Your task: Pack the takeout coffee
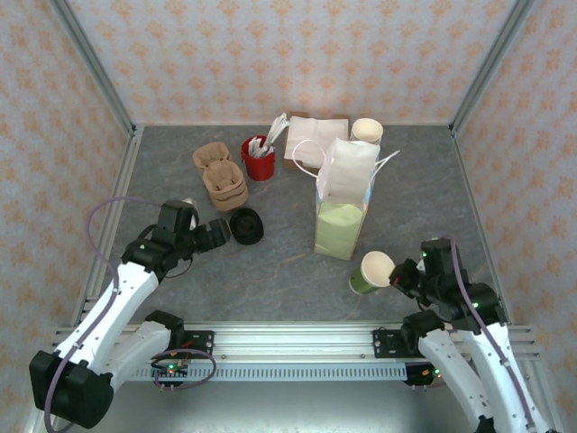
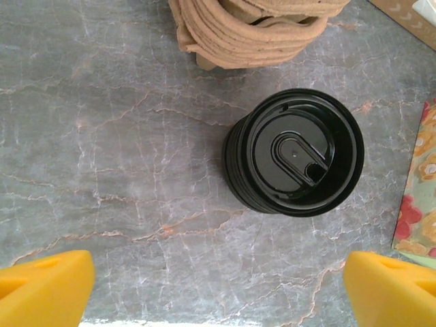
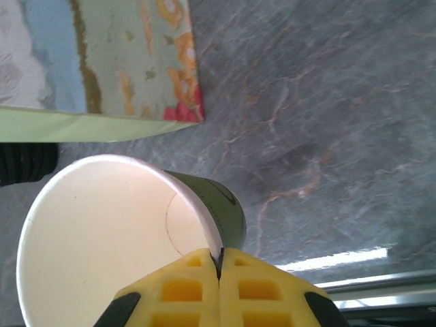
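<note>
The packing has barely begun. The green cup [image 1: 371,271] is held uncovered in the air near the table's near edge, right of the middle and just beside the foot of the paper bag [image 1: 343,203]. The right claw [image 3: 219,262] is pinched tight on the cup's rim. The left claw [image 2: 218,286] hangs with its jaws spread wide and empty over the black lid [image 2: 293,153], which lies left of the table's middle. As I judge it, the lid must be picked up and pressed onto the cup, then the cup lowered into the bag.
</note>
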Motion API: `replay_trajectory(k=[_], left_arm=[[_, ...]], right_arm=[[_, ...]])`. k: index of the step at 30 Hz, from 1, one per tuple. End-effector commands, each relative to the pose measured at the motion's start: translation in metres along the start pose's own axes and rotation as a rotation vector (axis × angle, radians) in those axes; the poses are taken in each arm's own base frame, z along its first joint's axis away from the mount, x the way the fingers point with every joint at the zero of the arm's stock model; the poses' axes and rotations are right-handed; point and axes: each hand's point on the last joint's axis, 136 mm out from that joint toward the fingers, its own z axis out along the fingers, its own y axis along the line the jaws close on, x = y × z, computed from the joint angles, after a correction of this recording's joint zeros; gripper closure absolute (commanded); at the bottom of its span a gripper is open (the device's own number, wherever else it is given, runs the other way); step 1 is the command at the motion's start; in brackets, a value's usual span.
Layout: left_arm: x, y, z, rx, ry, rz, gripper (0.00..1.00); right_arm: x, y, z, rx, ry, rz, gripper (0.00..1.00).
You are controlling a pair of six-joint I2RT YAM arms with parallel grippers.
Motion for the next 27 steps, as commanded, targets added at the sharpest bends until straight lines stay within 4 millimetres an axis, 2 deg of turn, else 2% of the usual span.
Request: replay_trajectory(k=[1,6,10,16,22,27], left_arm=[[-0.003,-0.007,0.005,0.028,-0.011,0.011,0.05],[-0.001,-0.008,0.011,0.04,-0.003,0.004,0.06],[0.001,-0.006,0.018,0.035,-0.004,-0.002,0.06],[0.006,-0.008,0.034,0.046,0.031,-0.024,0.12],[0.005,-0.015,0.048,0.068,0.058,-0.039,0.27],[0.0,-0.019,0.06,0.062,0.07,-0.034,0.37]], right_arm=[[-0.014,0.024,0.013,-0.021,-0.058,-0.042,1.0],[-0.006,0.065,0.025,-0.027,-0.101,-0.191,1.0],[0.015,0.094,0.045,-0.08,-0.093,-0.243,1.0],[0.047,0.133,0.06,-0.116,-0.098,-0.341,1.0],[0.067,0.166,0.079,-0.104,-0.075,-0.381,1.0],[0.069,0.185,0.093,-0.061,-0.092,-0.393,1.0]])
